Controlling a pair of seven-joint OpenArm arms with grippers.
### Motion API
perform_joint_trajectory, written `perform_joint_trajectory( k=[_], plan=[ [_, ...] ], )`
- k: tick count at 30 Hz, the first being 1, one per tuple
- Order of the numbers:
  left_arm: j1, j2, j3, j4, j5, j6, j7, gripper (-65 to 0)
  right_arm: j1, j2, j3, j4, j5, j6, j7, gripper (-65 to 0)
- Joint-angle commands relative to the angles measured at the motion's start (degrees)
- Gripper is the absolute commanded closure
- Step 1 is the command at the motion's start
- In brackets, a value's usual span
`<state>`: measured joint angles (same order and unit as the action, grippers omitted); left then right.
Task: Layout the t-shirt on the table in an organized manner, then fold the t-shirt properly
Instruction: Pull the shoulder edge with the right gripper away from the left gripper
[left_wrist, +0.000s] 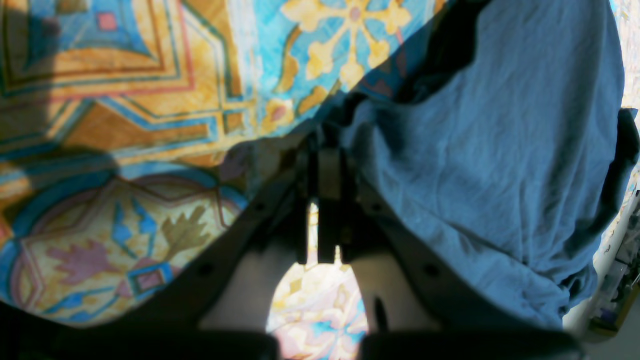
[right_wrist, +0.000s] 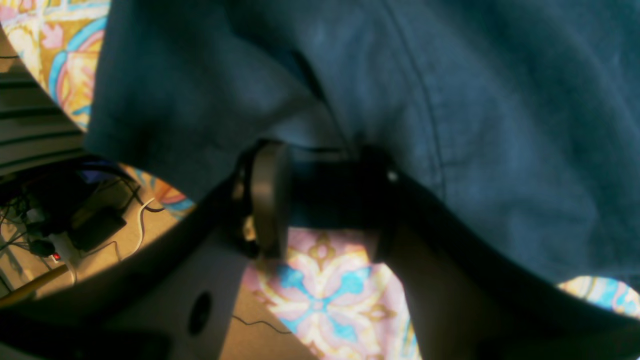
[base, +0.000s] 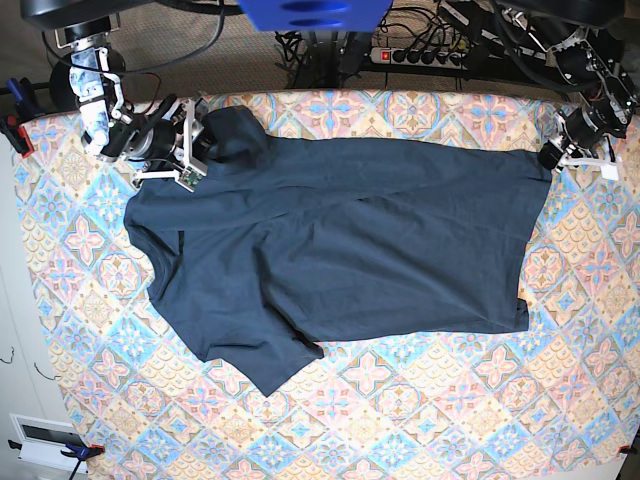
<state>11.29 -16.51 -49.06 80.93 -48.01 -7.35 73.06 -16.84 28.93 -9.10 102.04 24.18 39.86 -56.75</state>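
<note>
The dark navy t-shirt (base: 340, 240) lies spread across the middle of the patterned table (base: 400, 420), wrinkled, with one sleeve pointing toward the front left. My right gripper (base: 195, 145) is at the back left, part open around the shirt's shoulder area near the collar. In the right wrist view the cloth (right_wrist: 450, 100) bunches between the fingers of that gripper (right_wrist: 325, 195). My left gripper (base: 553, 158) is at the back right, shut on the shirt's hem corner. In the left wrist view that gripper (left_wrist: 327, 150) pinches the cloth's edge (left_wrist: 490, 150) just above the table (left_wrist: 125, 100).
A power strip and cables (base: 420, 50) lie behind the table's back edge. More cables and plugs lie on the floor (right_wrist: 75, 225) past the table's edge. A blue object (base: 310, 12) hangs over the back middle. A white box (base: 40, 435) sits at the front left corner.
</note>
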Motion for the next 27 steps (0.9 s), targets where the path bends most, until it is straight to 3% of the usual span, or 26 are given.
perform_joint_trajectory(
  k=[1,5,9,11,15,18,20,23,27],
  plan=[
    [-0.34,-1.20,-0.22,0.88,-0.83,-0.16,-0.22,0.0,0.45,1.01,0.53,0.33,-0.32,0.14,0.80,-21.8],
    [-0.26,-1.38,-0.22,0.88,-0.83,-0.16,-0.22,0.0,0.45,1.01,0.36,-1.07,-5.15,0.14,0.80,-21.7],
    [-0.26,-1.38,-0.22,0.88,-0.83,-0.16,-0.22,0.0,0.45,1.01,0.36,-1.78,-5.42,0.14,0.88,-21.4],
    [-0.26,-1.38,-0.22,0.88,-0.83,-0.16,-0.22,0.0,0.45,1.01,0.27,-2.74,-5.42,0.14,0.88,-18.6],
    [-0.26,-1.38,-0.22,0.88,-0.83,-0.16,-0.22,0.0,0.45,1.01,0.27,-4.85,-5.42,0.14,0.71,-4.2],
    [-0.26,-1.47,-0.22,0.88,-0.83,-0.16,-0.22,0.0,0.45,1.09,0.71,-4.68,-5.42,0.14,0.71,-3.2],
    [-0.34,-1.47,-0.22,0.88,-0.83,-0.16,-0.22,0.0,0.45,3.12,0.71,-4.06,-5.06,0.14,0.71,-3.2],
    [-0.34,-1.55,-0.22,0.88,-0.83,-0.16,-0.22,0.0,0.18,5.05,1.94,-1.42,-2.34,0.14,0.71,-3.2],
    [-0.34,-1.38,-0.22,0.88,-0.83,-0.16,-0.22,0.0,-2.63,6.90,8.27,1.13,4.25,0.14,0.44,-3.2]
  ],
)
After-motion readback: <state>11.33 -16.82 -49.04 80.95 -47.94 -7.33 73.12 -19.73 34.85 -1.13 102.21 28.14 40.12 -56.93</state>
